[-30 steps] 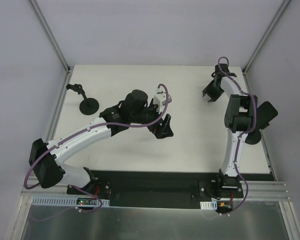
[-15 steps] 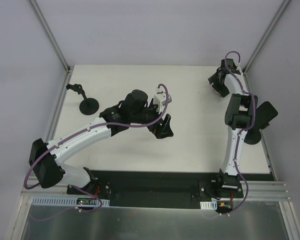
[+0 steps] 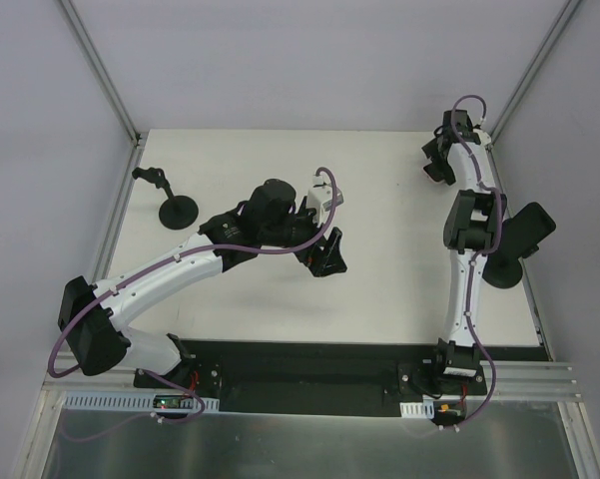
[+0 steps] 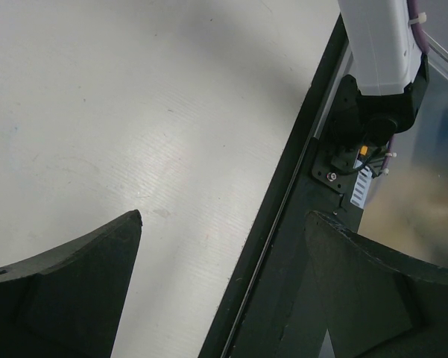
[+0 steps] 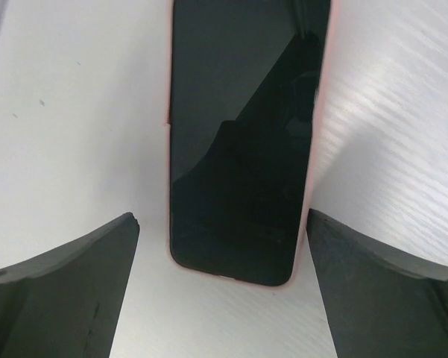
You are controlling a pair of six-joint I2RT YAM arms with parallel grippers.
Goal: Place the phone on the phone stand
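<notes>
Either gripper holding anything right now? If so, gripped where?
Nothing is held. The right gripper stands open astride the phone, a gap on one side only; the left gripper is open and empty.

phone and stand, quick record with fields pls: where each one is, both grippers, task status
phone: flat on the table, dark glossy face up, pink edge
right gripper: open, one finger on each side of the phone's near end, gap on one side only
phone stand: far left of the table, nothing on it
left gripper: open, holds nothing, over bare table near the middle
task status: phone not yet on the stand
</notes>
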